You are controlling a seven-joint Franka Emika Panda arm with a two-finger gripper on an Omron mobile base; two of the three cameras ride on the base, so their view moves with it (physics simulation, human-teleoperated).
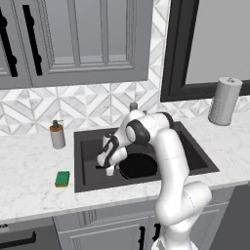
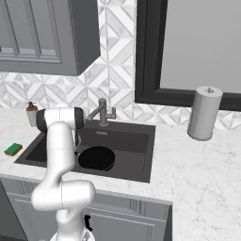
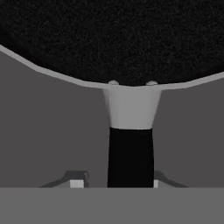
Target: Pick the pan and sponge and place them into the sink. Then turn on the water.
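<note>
We see a white marbled counter [image 1: 29, 185] running along a wall tiled in a pale grey and white diamond pattern [image 1: 93, 105], with grey panelled cupboards [image 1: 83, 39] hanging above it and grey cupboard doors with black handles [image 2: 122, 223] below. To the right a window with a thick black frame [image 2: 141, 52] sits above the counter, and a grey paper-towel roll [image 2: 204, 113] stands upright on the counter beneath it. At the left, near the wall, a small soap bottle with a brown top [image 1: 57, 134] stands on the counter, and the light is flat and even throughout.
</note>
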